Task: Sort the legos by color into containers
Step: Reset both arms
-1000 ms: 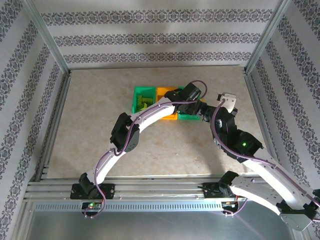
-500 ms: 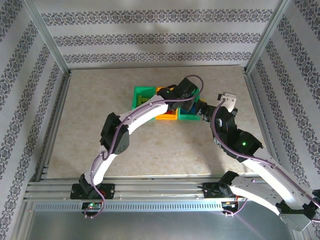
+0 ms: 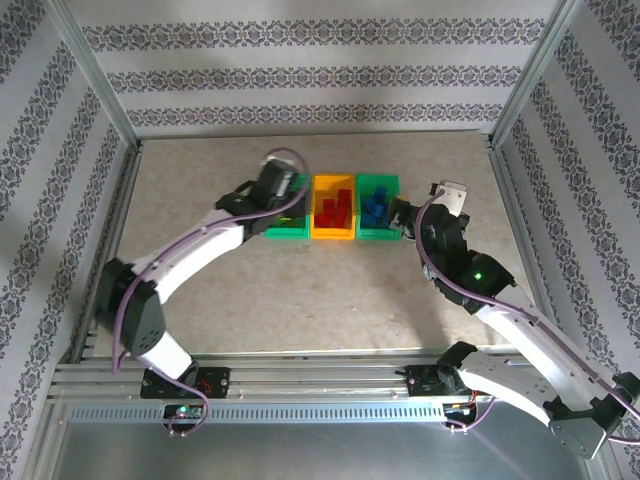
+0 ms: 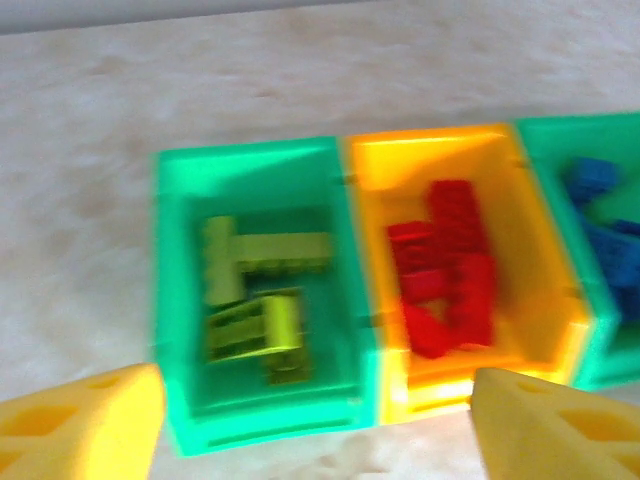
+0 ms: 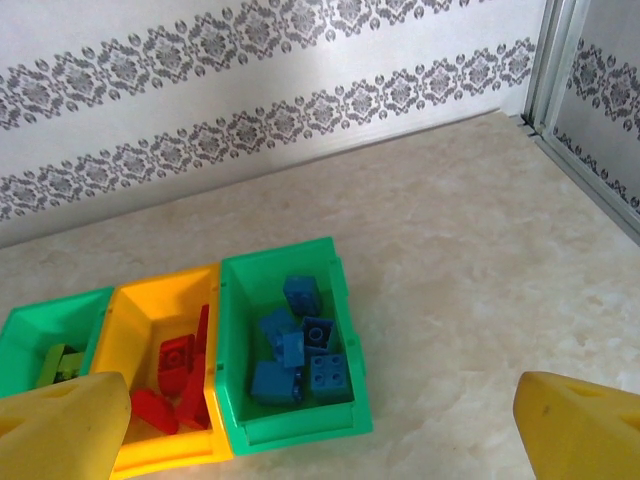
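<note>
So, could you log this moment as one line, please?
left tool: open above left green bin; right tool: open; yellow-green legos: left green bin; red legos: orange bin; blue legos: right green bin

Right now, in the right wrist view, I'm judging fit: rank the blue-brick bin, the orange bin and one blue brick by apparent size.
1. Green bin holding the blue bricks and orange bin: they look alike, so unranked.
2. Single blue brick: far smaller.

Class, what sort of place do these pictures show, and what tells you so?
Probably a robot test cell: left arm and right arm bolted to a metal rail, patterned panels walling in the table, and bins of colour-sorted legos.
</note>
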Robot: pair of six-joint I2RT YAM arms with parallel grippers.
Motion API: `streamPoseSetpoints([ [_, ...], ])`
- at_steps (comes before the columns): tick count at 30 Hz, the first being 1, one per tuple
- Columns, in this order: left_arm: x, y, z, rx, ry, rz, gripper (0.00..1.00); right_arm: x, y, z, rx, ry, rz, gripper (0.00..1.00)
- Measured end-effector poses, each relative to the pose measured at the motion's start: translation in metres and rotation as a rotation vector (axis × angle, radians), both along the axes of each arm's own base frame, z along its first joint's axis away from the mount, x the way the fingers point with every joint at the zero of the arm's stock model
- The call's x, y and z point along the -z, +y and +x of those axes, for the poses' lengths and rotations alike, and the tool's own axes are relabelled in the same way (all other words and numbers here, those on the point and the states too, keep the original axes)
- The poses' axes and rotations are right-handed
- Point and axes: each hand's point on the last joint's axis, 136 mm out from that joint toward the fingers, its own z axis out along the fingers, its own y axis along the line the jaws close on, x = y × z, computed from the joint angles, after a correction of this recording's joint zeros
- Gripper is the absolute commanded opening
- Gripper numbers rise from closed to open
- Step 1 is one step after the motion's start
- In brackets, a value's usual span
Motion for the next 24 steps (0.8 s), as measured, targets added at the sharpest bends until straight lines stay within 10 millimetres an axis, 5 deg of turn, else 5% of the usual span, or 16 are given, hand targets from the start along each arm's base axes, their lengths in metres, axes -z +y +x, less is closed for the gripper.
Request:
streamPoseSetpoints([
  [4, 0.006, 0.086, -0.022, -0.203, -0.013, -0.032, 1.0, 0.009, 0.0, 0.008, 0.0, 0.03, 0.007, 0.98],
  [10, 0.008, 0.171, -0.066, -0.419, -0.063, -0.034, 1.0, 0.025, 0.0, 0.023, 0.003, 0.077, 0.014, 0.98],
  [18, 0.018, 0.235, -0.11, -0.598, -0.1, 0.039, 1.0, 0.044, -0.016, 0.034, 0.046, 0.103, 0.016, 0.98],
  [24, 0.04, 0.262, -0.117, -0.679, -0.098, 0.067, 1.0, 0.068, -0.041, 0.047, 0.106, 0.126, 0.035, 0.98],
])
